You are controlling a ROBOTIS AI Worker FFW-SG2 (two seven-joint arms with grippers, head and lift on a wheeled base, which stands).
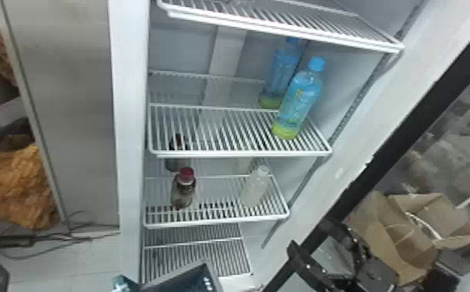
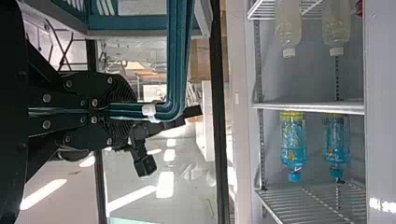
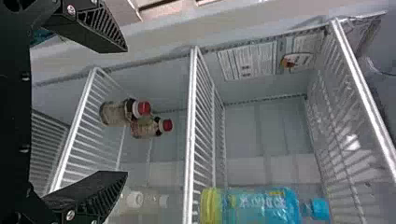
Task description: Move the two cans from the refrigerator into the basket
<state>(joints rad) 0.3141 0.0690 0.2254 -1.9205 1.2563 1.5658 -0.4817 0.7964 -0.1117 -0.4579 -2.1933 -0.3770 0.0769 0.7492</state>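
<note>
The left gripper's (image 2: 128,111) fingers clamp the basket handle (image 2: 179,56). The right gripper's (image 1: 308,236) fingers stand wide apart, empty, near the refrigerator (image 1: 129,116).

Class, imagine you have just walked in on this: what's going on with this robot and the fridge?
The robot's left gripper is shut on the handle of a teal basket, near the fridge. Its right gripper is open and empty, facing the shelves. Red-capped bottles and pale bottles stand on one shelf, with blue bottles on the shelf above.
</note>
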